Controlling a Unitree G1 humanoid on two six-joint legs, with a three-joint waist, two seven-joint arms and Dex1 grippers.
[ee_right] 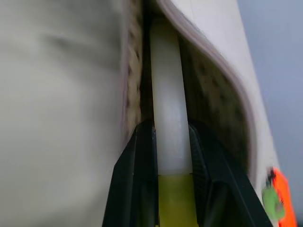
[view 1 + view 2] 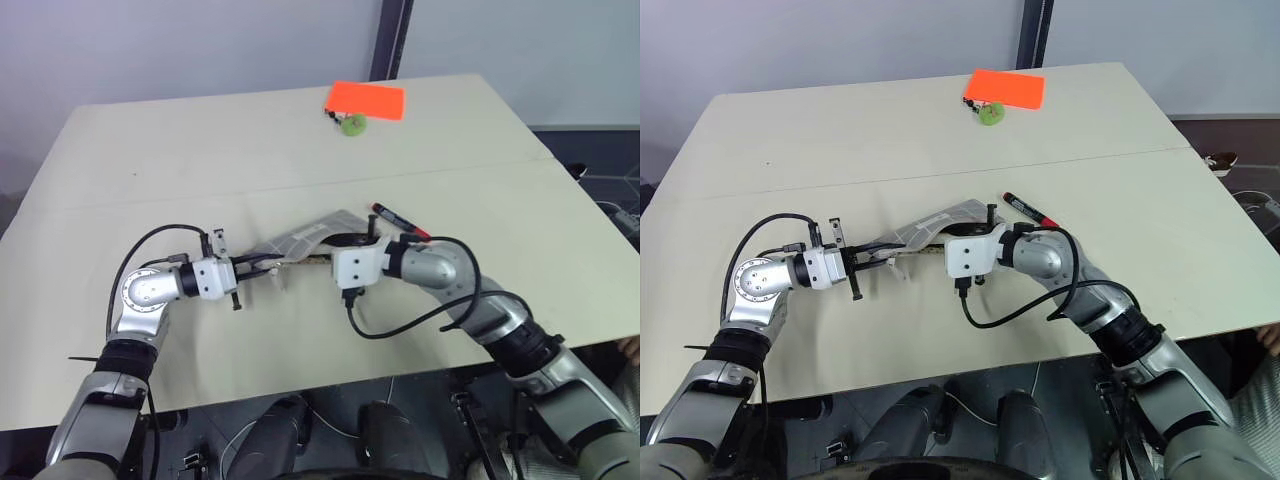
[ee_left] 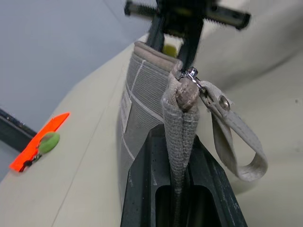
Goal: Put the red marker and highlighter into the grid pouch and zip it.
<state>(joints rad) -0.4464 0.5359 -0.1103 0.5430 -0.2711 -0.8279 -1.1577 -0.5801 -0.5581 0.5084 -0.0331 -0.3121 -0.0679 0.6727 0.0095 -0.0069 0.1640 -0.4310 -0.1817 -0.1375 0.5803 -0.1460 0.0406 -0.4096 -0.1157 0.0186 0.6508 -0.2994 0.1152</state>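
Highlighter clamped between right gripper fingers, long axis in line with them, pale end already inside the mouth of grid pouch, yellow end back by the wrist; pouch's zipper end pinched in shut left gripper; red marker lying diagonally on table just behind the right gripper.

The highlighter pokes into the grid pouch mid-table; the red marker lies just right.

Both claws at grid pouch
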